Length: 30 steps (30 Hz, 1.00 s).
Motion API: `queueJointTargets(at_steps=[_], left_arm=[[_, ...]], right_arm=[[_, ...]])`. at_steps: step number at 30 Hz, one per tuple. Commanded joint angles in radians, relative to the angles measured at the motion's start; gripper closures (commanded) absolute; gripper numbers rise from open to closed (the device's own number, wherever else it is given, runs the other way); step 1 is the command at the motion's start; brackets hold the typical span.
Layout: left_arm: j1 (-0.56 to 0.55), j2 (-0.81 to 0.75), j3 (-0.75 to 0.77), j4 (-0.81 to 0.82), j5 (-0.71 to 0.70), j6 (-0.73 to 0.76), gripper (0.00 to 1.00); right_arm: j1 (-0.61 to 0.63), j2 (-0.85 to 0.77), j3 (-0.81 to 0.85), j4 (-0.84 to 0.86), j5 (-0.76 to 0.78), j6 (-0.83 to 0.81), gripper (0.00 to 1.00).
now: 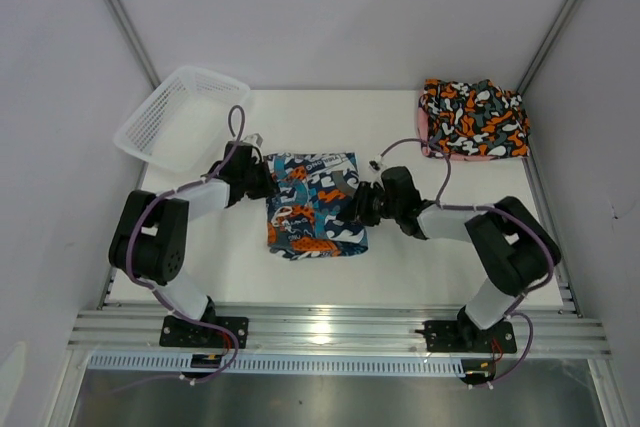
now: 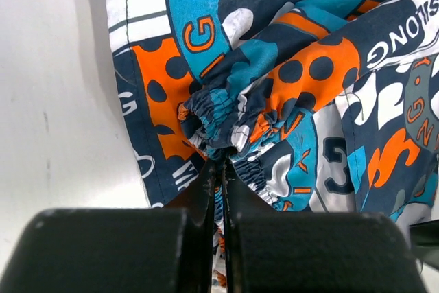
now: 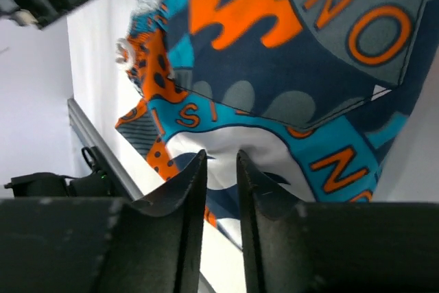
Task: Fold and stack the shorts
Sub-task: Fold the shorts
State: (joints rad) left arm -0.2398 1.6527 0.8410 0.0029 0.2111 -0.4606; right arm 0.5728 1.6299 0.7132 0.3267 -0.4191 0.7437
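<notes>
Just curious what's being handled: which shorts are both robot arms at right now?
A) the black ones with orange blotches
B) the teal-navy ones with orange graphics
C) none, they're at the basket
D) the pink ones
B: the left gripper and right gripper are at opposite sides of the teal-navy shorts; the black shorts lie apart in the far right corner.

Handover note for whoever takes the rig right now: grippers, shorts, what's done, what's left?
Left gripper: shut on the gathered edge of the teal shorts, at their left side.
Right gripper: at the teal shorts' right edge, jaws nearly together; grip on the cloth unclear.
The teal shorts lie mid-table between the arms, rumpled.
Black shorts: back right, folded, on top of the pink shorts, of which only an edge shows.
Done: two pairs stacked.
Left: finish folding the teal pair and put it on that stack.
</notes>
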Motion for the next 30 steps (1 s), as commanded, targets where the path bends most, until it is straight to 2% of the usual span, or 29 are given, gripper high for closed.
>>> queueJointTargets(at_steps=[1, 5, 6, 7, 10, 13, 17, 18, 19, 20, 21, 23, 24, 26, 30], left_arm=[[0.005, -0.001, 0.069, -0.055, -0.056, 0.049, 1.00], [0.004, 0.047, 0.133, -0.081, -0.062, 0.068, 1.00], [0.004, 0.061, 0.160, -0.087, -0.056, 0.072, 1.00], [0.002, 0.074, 0.188, -0.096, -0.043, 0.086, 1.00], [-0.038, 0.127, 0.260, -0.132, 0.002, 0.146, 1.00], [-0.111, 0.177, 0.342, -0.191, -0.018, 0.192, 1.00], [-0.193, 0.199, 0.389, -0.184, 0.014, 0.203, 0.98], [-0.199, 0.194, 0.394, -0.187, 0.014, 0.204, 0.93], [-0.204, 0.185, 0.411, -0.190, 0.011, 0.204, 0.84], [-0.207, 0.171, 0.409, -0.187, 0.014, 0.204, 0.62], [-0.207, 0.154, 0.406, -0.178, 0.022, 0.201, 0.53], [-0.205, 0.089, 0.408, -0.184, -0.007, 0.197, 0.31], [-0.205, 0.063, 0.412, -0.207, -0.028, 0.186, 0.27], [-0.196, -0.017, 0.423, -0.231, -0.091, 0.175, 0.19], [-0.158, -0.152, 0.386, -0.319, -0.151, 0.114, 0.16]], right_arm=[[0.007, 0.102, 0.038, 0.134, -0.135, 0.075, 0.77], [0.073, 0.128, -0.006, 0.077, 0.006, 0.079, 0.82], [0.131, 0.102, -0.015, 0.049, 0.060, 0.062, 0.82], [0.166, 0.091, -0.018, -0.025, 0.182, 0.059, 0.81], [0.303, 0.085, -0.027, -0.058, 0.313, 0.089, 0.81], [0.427, 0.126, -0.005, -0.034, 0.351, 0.135, 0.82], [0.553, 0.157, 0.132, -0.072, 0.419, 0.106, 0.82], [0.561, 0.150, 0.144, -0.087, 0.419, 0.094, 0.81], [0.562, 0.113, 0.152, -0.087, 0.419, 0.079, 0.79], [0.549, 0.087, 0.155, -0.084, 0.416, 0.051, 0.77], [0.536, 0.059, 0.157, -0.084, 0.401, 0.031, 0.67], [0.477, -0.019, 0.170, -0.107, 0.349, -0.025, 0.55], [0.454, -0.040, 0.193, -0.157, 0.314, -0.042, 0.46], [0.386, -0.117, 0.213, -0.216, 0.307, -0.088, 0.40], [0.248, -0.205, 0.219, -0.359, 0.241, -0.158, 0.27]])
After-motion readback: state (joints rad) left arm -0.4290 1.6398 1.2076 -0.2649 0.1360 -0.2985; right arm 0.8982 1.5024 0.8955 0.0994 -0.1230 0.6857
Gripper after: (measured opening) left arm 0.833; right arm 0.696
